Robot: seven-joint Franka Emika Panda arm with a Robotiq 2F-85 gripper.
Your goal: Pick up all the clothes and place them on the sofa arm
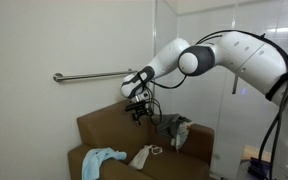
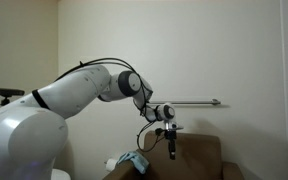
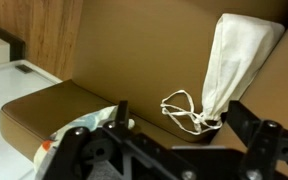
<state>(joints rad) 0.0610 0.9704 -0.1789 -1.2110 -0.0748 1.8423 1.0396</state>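
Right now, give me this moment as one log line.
gripper: open, empty, above sofa | blue cloth: over arm | white cloth: on seat | grey cloth: on arm

No readable text, label, brand or number is shown in any view. Nothing legible is carried by any surface.

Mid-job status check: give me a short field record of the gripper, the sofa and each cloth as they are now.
gripper: open, empty, hovering above the seat
sofa: brown, against the wall
light blue cloth: crumpled over one arm of the sofa
white drawstring bag: on the seat, beside the blue cloth
grey cloth: heaped at the sofa's end, apparently on the arm
left to move: blue cloth, white bag
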